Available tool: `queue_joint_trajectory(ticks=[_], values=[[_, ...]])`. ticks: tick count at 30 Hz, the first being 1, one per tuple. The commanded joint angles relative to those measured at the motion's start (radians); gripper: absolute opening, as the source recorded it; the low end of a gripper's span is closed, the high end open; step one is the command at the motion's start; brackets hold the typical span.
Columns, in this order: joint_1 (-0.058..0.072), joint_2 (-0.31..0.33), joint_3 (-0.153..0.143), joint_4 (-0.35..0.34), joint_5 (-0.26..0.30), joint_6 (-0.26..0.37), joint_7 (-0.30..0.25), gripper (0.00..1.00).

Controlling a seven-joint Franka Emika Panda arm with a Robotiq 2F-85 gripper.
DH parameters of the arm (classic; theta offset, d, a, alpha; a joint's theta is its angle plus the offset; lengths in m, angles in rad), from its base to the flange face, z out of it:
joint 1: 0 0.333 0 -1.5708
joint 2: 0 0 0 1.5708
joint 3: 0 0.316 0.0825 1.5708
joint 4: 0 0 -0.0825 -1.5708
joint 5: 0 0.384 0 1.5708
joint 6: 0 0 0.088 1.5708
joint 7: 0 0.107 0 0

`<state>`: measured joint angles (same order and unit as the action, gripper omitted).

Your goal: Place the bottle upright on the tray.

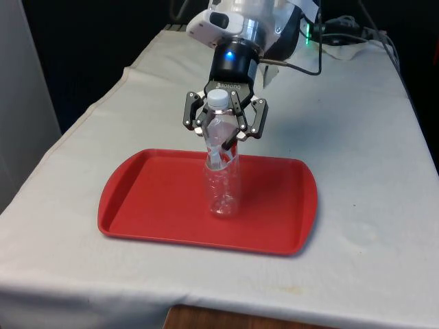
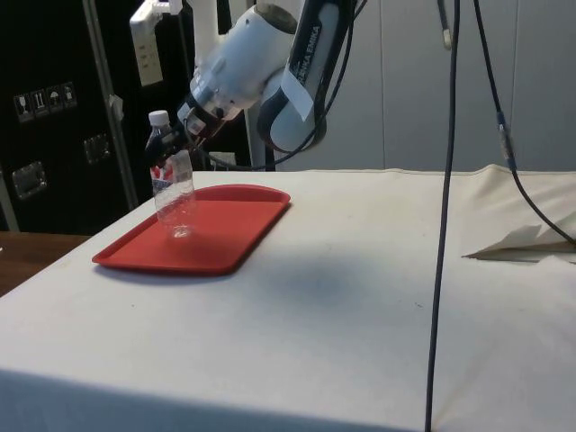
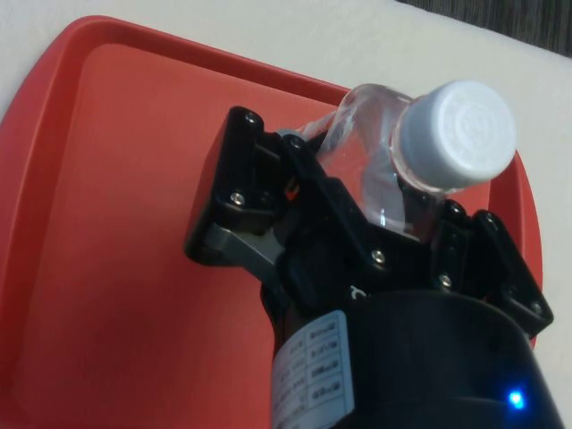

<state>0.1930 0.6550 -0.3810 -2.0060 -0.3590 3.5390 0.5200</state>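
A clear plastic bottle (image 1: pixel 221 186) with a white cap stands upright on the red tray (image 1: pixel 147 199), its base resting near the tray's middle. My gripper (image 1: pixel 223 140) reaches in at a slant from behind and is shut on the bottle's upper body, just below the cap. From the side, the bottle (image 2: pixel 175 198) stands on the tray (image 2: pixel 229 238) with the gripper (image 2: pixel 171 151) around its shoulder. In the wrist view the capped bottle (image 3: pixel 456 134) sits between the black fingers (image 3: pixel 268 192), over the tray (image 3: pixel 107 223).
The tray lies near the table's front edge in the front view. Cables (image 1: pixel 346 38) lie on the cloth at the far right corner. A black cable (image 2: pixel 445 225) hangs down in the side view, beside a fold in the cloth (image 2: pixel 517 241).
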Motion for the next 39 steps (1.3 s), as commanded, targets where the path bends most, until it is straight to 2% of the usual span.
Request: queue_joint_trajectory(ticks=[1, 3, 4, 12, 39], values=[[-0.003, 0.002, 0.006, 0.004, 0.0, 0.002, 0.004, 0.28], [0.0, 0.001, 0.0, 0.001, 0.0, 0.0, 0.0, 0.28], [-0.004, 0.005, 0.006, 0.005, 0.0, 0.003, 0.004, 0.28], [0.0, 0.009, 0.0, 0.005, 0.0, -0.001, 0.0, 0.28], [0.0, 0.017, 0.001, 0.013, 0.0, -0.002, -0.002, 0.28]])
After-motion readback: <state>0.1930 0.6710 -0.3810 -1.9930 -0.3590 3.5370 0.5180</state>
